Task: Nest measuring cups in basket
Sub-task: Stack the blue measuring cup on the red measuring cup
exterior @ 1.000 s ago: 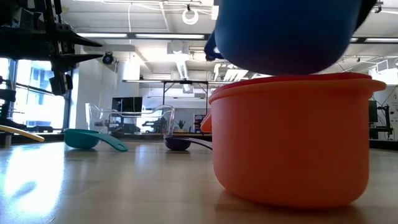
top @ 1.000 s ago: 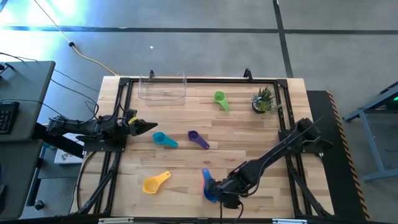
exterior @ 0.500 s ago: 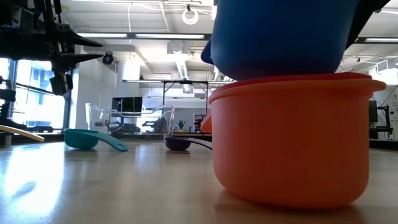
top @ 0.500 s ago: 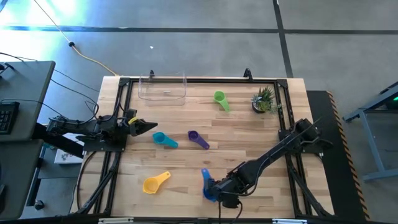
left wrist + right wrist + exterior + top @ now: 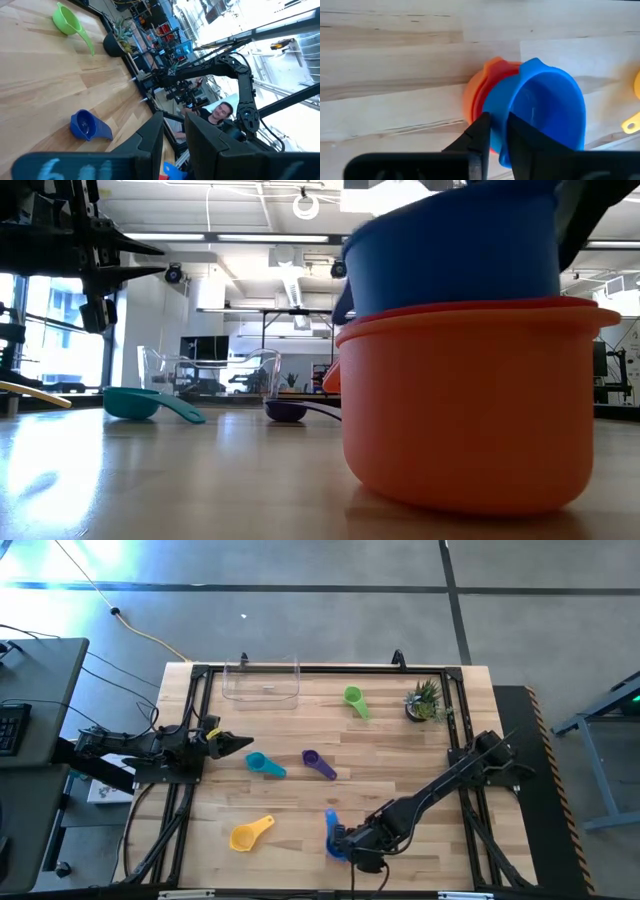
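Wooden table (image 5: 400, 755): cups (image 5: 264, 764), basket (image 5: 262, 682), plant (image 5: 424, 700)

Bright, even overhead light w/ soft, short shadows. Blue-white glare on floor (image 5: 60, 585) at high view's top-left. Low view: ceiling strip lights (image 5: 215, 237), windows blown out, sheen on worktop (image 5: 150, 470); near blue cup (image 5: 450, 250) slightly blurred.

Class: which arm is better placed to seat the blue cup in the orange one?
Right. Its gripper is releasing the blue cup over the orange cup; the left gripper waits far off.
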